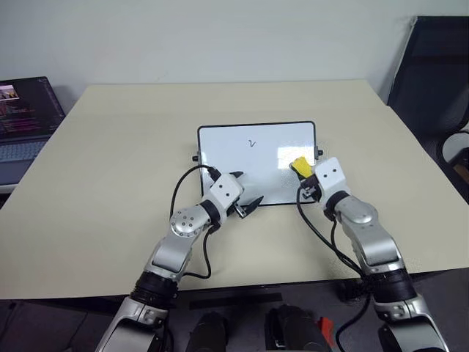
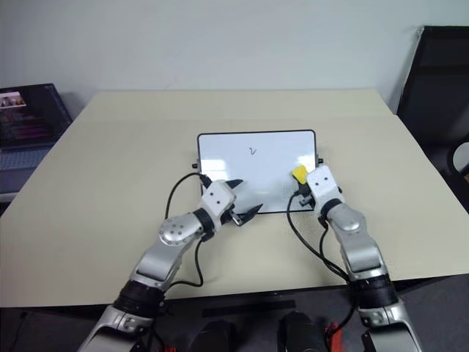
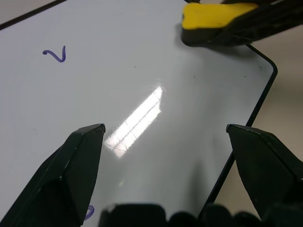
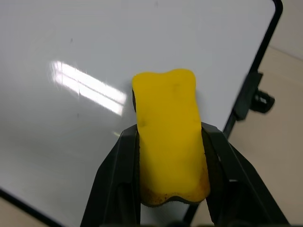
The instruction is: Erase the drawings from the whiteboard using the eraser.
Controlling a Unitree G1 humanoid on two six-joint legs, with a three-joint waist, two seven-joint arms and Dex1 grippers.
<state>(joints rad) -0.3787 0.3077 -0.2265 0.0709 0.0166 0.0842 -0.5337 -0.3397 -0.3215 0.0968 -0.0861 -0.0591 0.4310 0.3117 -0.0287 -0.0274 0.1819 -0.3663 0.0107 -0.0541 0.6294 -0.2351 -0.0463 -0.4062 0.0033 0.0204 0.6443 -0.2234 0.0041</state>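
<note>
A white whiteboard (image 1: pixel 256 150) with a thin black frame lies flat near the middle of a beige table (image 1: pixel 110 161). The right gripper (image 4: pixel 170 156) pinches a bright yellow eraser (image 4: pixel 168 142) between its two black fingers, holding it over the board's right side, close to the frame. The left gripper (image 1: pixel 245 202) hovers with its fingers spread wide and empty above the middle of the board's near edge. One small dark squiggle (image 1: pixel 252 143) sits on the upper middle of the board, and part of another mark (image 3: pixel 89 212) shows beside the left gripper's fingers. A laptop (image 1: pixel 26 117) stands off the table's far left.
</note>
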